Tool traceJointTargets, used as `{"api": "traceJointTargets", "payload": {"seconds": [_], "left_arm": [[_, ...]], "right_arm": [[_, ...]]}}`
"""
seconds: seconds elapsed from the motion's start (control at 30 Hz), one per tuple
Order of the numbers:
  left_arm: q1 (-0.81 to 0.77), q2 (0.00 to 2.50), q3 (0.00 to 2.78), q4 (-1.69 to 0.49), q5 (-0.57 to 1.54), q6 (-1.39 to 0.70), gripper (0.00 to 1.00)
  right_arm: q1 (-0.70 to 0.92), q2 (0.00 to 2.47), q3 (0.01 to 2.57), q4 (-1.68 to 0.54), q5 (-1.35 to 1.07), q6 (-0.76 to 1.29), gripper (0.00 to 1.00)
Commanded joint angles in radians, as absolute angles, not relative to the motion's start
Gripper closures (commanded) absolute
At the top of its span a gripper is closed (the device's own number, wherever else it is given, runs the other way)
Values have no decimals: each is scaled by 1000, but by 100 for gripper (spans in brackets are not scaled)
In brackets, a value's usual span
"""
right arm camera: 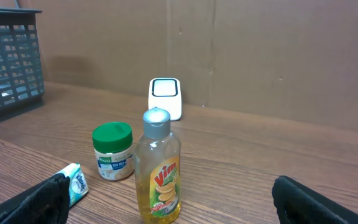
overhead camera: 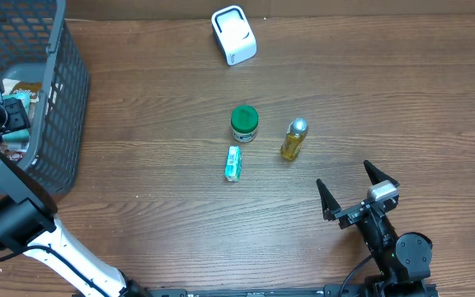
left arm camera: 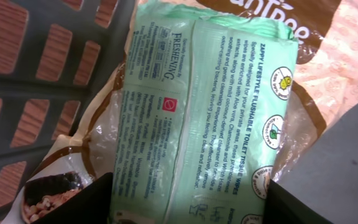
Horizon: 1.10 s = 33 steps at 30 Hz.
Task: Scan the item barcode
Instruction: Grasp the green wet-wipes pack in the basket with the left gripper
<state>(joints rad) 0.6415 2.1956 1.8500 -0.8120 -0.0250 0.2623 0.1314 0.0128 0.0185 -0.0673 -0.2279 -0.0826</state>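
A pale green pack of toilet wipes [left arm camera: 197,106] lies on a brown snack bag [left arm camera: 316,68] inside the dark basket [overhead camera: 60,99]. My left gripper [left arm camera: 191,190] reaches down into the basket, its two black fingers [left arm camera: 86,202] pressed against the pack's two long edges. The white scanner [overhead camera: 233,35] stands at the table's far edge. At the front right, my right gripper [overhead camera: 357,191] hovers open and holds nothing. It faces a yellow Vim bottle [right arm camera: 160,174].
A green-lidded jar [overhead camera: 244,124], the yellow bottle [overhead camera: 293,139] and a small tissue pack [overhead camera: 233,163] stand mid-table. More packets lie in the basket [left arm camera: 48,74], whose walls close in round the left arm. A bag of nuts [left arm camera: 48,199] sits beside the wipes.
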Motion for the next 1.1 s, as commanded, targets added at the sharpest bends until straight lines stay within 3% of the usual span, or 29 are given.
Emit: {"api": "traceJointTargets", "payload": {"seconds": [0.0,0.03,0.13,0.27,0.3,0.4,0.43,1.07], "left_arm": [[640,2206,1841,-817,19,262,34],[640,2206,1841,-818,19,262,25],[640,2206,1834,-822,19,262,14],[640,2206,1800,-796,19,262,9],[640,2206,1794,-790,19,262,14],[640,2206,1793,-785,19,261,51],[640,2205,1794,-786,19,262,56],[640,2062,1983,-878,88,71,54]], "right_arm": [[128,3,8,-62,-218,-87,0],[128,3,8,-62,-218,-87,0],[128,3,8,-62,-218,-87,0],[128,3,8,-62,-218,-87,0],[128,3,8,-62,-218,-87,0],[128,3,8,-62,-218,-87,0],[128,3,8,-62,-218,-87,0],[128,3,8,-62,-218,-87,0]]}}
